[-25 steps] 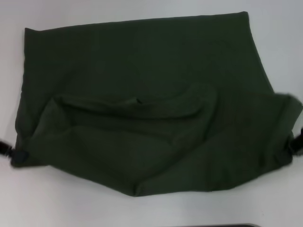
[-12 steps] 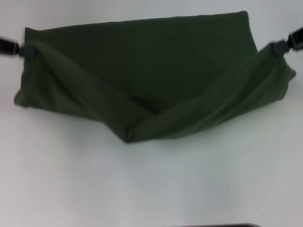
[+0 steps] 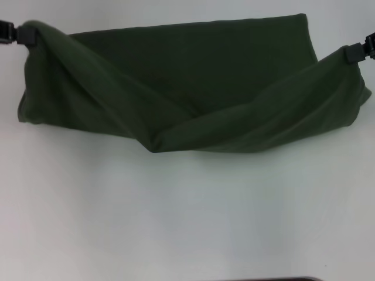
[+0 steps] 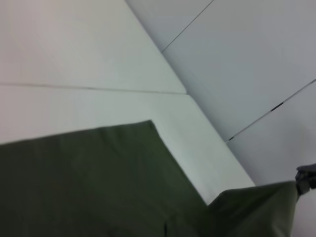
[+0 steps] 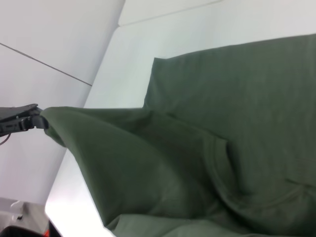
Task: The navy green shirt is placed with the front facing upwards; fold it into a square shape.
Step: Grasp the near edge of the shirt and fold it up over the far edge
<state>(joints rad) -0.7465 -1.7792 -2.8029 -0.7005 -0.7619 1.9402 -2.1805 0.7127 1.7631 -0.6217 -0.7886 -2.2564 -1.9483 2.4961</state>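
Observation:
The navy green shirt [image 3: 193,64] lies across the far half of the white table [image 3: 176,211], plain green side showing, with no lettering visible. My left gripper [image 3: 26,35] is shut on its raised left corner at the far left. At the far right, a little nearer to me, my right gripper [image 3: 352,54] is shut on the other raised corner. Between them the lifted layer sags in a V down to the table [image 3: 153,144]. The left wrist view shows the flat shirt [image 4: 84,182] and the right gripper [image 4: 305,179] on its corner. The right wrist view shows the left gripper [image 5: 33,121] holding the draped cloth [image 5: 148,168].
The table's far edge [image 4: 148,91] meets pale wall panels with thin seams. A dark strip [image 3: 269,279] shows at the near edge of the head view. Bare white tabletop lies between the shirt and me.
Both grippers have carried the shirt's near corners up and away from me toward the far edge. The sagging fold has followed them back, uncovering more of the near tabletop.

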